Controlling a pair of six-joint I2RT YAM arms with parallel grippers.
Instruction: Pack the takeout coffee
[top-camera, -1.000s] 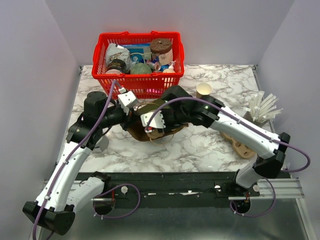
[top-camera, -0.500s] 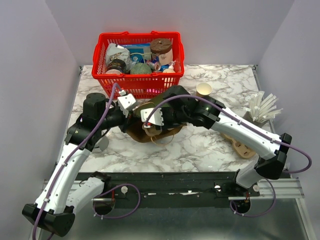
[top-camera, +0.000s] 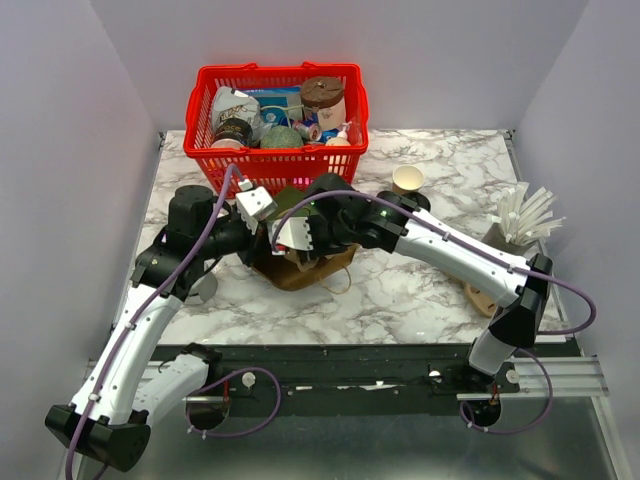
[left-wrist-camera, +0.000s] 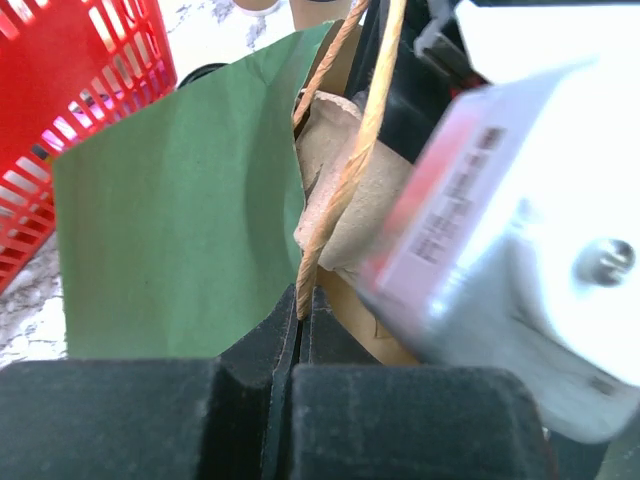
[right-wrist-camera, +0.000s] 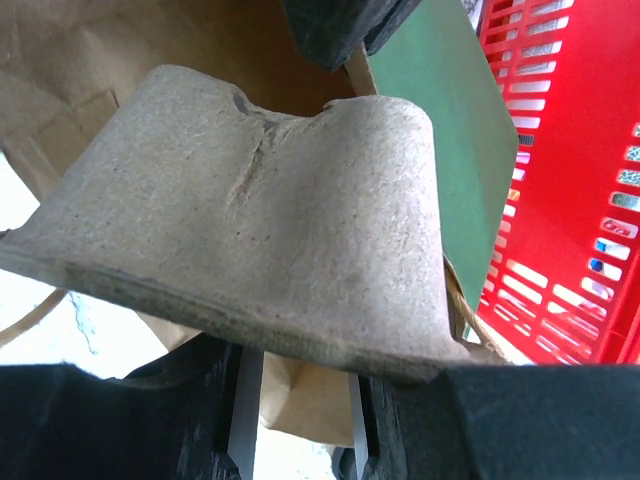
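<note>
The takeout coffee (top-camera: 407, 181), a small tan paper cup with a white rim, stands upright on the marble table, right of the basket and apart from both grippers. A brown paper bag (top-camera: 322, 270) with a green side (left-wrist-camera: 170, 220) lies at the table's middle. My left gripper (top-camera: 266, 226) is shut on the bag's twine handle (left-wrist-camera: 345, 180); in the left wrist view the gripper (left-wrist-camera: 300, 315) pinches the twine's end. My right gripper (top-camera: 298, 248) is shut on a brown pulp carrier (right-wrist-camera: 260, 200) at the bag's mouth; in the right wrist view the gripper (right-wrist-camera: 300, 385) sits under it.
A red basket (top-camera: 275, 70) full of groceries stands at the back, close behind the bag. White straws in a holder (top-camera: 522, 215) stand at the right edge. Another brown pulp piece (top-camera: 482, 296) lies partly behind the right arm. A grey disc (top-camera: 205, 287) lies under the left arm.
My right arm has swung left and back, carrying the pulp carrier further toward the bag's mouth. The bag has shifted a little left. The left gripper has held its place.
</note>
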